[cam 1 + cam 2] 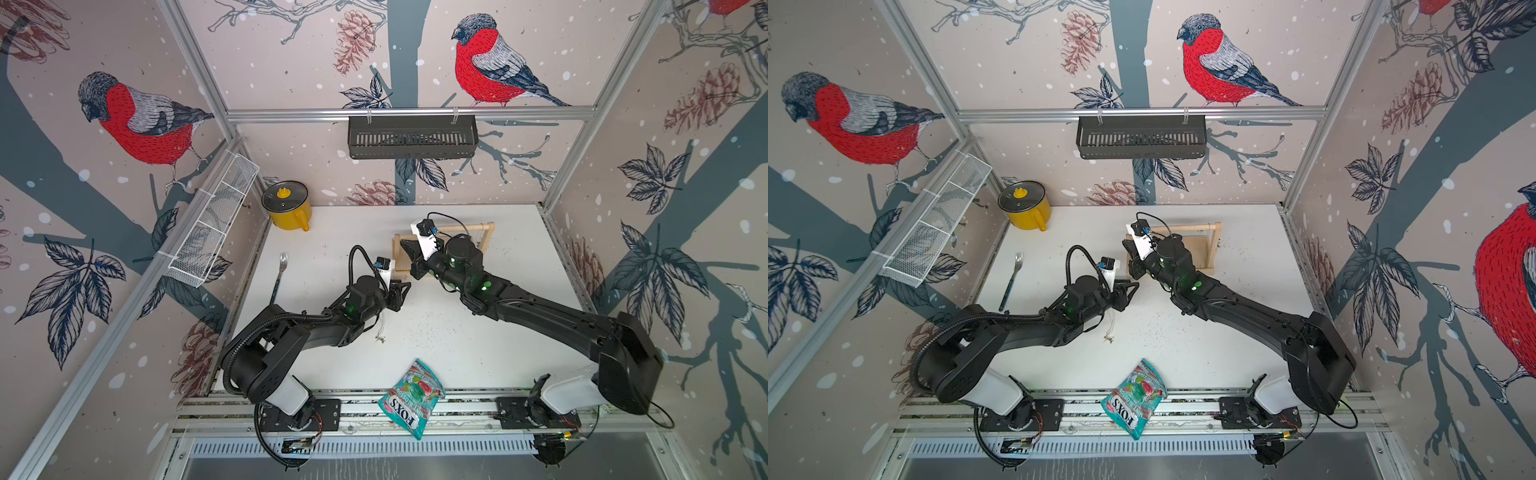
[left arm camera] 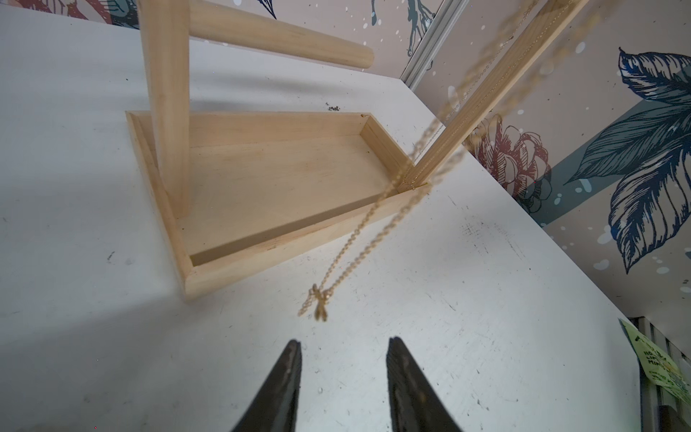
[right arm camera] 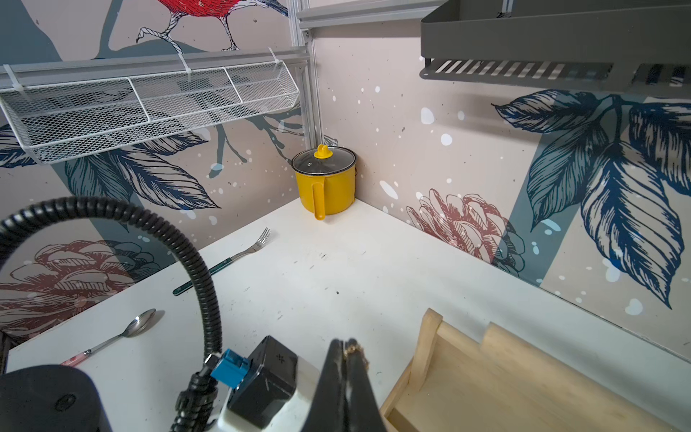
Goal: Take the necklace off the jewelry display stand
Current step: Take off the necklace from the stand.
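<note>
right wrist, right hand (image 3: 346,347) pinching necklace (image 3: 357,350)

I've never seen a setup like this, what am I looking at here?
These are two black robot arms: the left arm and the right arm, over a white table. Two pictures look down from overhead; two come from a camera on each wrist. On it: a wooden jewelry display stand, yellow pot, fork, spoon and sweets bag. The right arm's fingers are shut on a gold necklace that dangles near the stand. The left arm's fingers are open and empty.
</note>
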Motion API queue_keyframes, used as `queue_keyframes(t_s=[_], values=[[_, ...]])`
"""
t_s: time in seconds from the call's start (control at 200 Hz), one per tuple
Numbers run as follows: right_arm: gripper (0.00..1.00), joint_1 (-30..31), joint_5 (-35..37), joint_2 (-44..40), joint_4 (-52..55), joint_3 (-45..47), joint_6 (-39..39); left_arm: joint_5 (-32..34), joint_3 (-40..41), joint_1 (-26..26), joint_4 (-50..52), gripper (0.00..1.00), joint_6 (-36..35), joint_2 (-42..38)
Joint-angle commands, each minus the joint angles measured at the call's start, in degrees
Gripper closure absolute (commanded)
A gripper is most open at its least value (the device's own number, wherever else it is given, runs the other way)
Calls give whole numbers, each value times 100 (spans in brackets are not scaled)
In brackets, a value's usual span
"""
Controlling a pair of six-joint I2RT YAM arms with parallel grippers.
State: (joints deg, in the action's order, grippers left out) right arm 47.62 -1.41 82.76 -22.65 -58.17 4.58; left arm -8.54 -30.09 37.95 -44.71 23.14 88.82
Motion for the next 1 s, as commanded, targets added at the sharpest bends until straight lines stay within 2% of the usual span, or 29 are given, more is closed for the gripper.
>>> queue_keyframes(t_s=[0.0, 0.03, 0.085, 0.23, 0.4, 0.59, 0.996], values=[[100, 28, 44, -89, -17, -37, -29, -20, -53, 1, -359, 70, -88, 22], [100, 27, 47, -100, 1, -36, -36, -78, -72, 0, -371, 76, -100, 43], [100, 29, 60, -133, 14, -28, -28, -174, -136, -4, -342, 80, -132, 80], [100, 29, 62, -194, 46, 3, -12, -263, -157, 1, -464, 81, -137, 120], [100, 46, 36, -203, 62, 16, 7, -206, -113, 1, -435, 78, -156, 20], [100, 64, 27, -203, 66, -1, 1, -62, -17, -1, -324, 70, -169, -162], [100, 81, 61, -268, 109, -1, -10, -59, -69, -4, -221, 67, -58, -113]])
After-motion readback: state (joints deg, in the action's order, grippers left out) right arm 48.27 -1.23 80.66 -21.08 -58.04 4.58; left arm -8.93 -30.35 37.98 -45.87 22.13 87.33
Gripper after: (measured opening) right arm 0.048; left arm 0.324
